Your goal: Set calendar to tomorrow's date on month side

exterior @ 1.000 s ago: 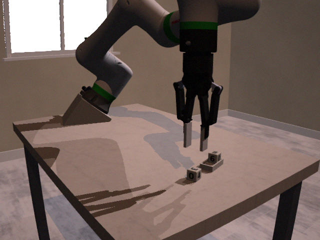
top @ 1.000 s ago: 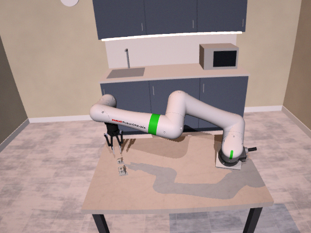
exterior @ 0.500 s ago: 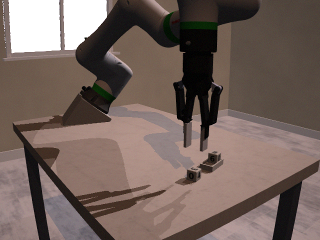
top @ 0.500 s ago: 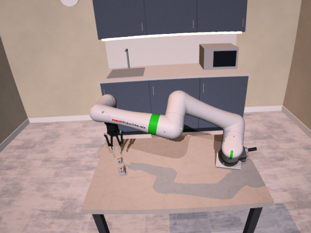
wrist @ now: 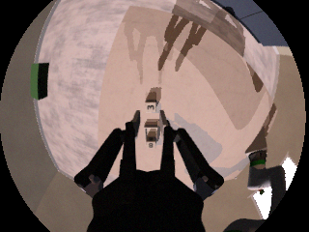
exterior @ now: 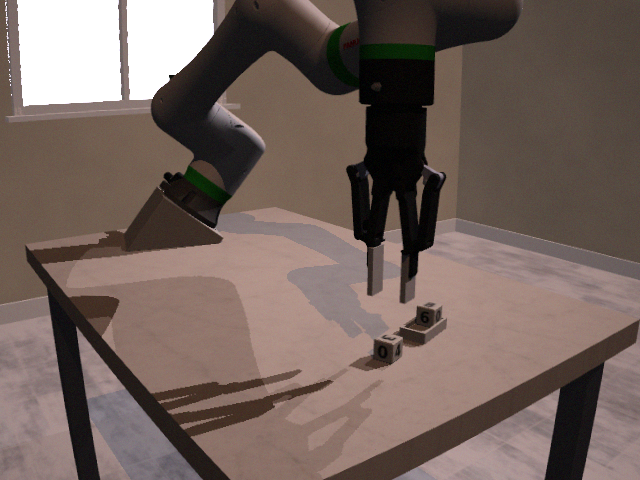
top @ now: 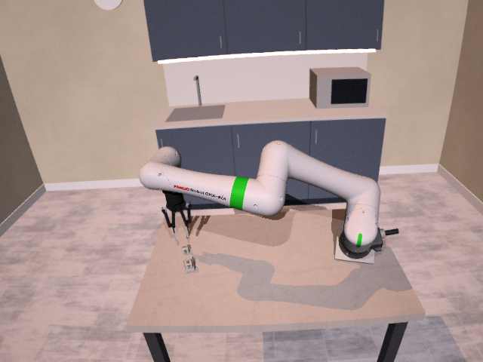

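Observation:
A small tray [exterior: 422, 334] [top: 190, 270] [wrist: 153, 130] lies on the table with one number cube [exterior: 429, 314] [top: 189, 264] sitting in it; a 6 faces the exterior view. A second cube [exterior: 388, 348] [top: 186, 249] [wrist: 154, 96] lies on the table just beside the tray, showing 0 and 4 on its sides. My gripper [exterior: 390, 295] [top: 182, 237] [wrist: 150, 116] points straight down and hangs well above the cubes. Its fingers are drawn in to a narrow gap with nothing between them. In the wrist view the cube in the tray shows between the fingertips.
The robot base [top: 358, 243] [exterior: 170, 222] stands at the middle of the table's far end, away from the cubes. The cubes lie near the table's left edge [top: 150, 268]. A kitchen counter with a microwave [top: 339, 87] is behind the table.

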`<state>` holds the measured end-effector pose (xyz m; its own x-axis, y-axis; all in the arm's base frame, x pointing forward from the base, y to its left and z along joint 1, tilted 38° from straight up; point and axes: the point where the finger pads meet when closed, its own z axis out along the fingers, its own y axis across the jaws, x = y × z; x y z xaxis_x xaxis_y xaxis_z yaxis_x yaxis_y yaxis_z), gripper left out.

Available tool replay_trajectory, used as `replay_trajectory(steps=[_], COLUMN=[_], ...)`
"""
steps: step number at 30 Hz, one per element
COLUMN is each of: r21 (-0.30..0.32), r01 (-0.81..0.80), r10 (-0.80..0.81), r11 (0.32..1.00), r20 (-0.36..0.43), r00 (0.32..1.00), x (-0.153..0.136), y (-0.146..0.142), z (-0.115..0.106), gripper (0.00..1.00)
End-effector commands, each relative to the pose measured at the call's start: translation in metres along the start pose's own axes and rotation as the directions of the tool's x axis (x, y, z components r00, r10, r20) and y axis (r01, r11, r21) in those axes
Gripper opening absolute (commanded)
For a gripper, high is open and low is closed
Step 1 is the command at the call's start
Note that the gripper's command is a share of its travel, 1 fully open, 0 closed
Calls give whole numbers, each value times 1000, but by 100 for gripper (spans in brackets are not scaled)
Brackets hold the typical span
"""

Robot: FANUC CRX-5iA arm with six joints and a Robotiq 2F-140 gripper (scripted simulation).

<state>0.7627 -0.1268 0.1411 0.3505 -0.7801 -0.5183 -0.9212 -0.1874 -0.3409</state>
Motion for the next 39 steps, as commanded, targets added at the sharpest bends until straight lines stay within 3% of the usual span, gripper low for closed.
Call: replay_trajectory(steps=[1, 39], r21=[1, 1], r01=[0, 0], r10=[0, 0], r11=[1000, 1000], r20=[0, 0], r00=[1000, 1000], x=[0, 0], y=[0, 0], z=[1, 45], gripper=[35, 35])
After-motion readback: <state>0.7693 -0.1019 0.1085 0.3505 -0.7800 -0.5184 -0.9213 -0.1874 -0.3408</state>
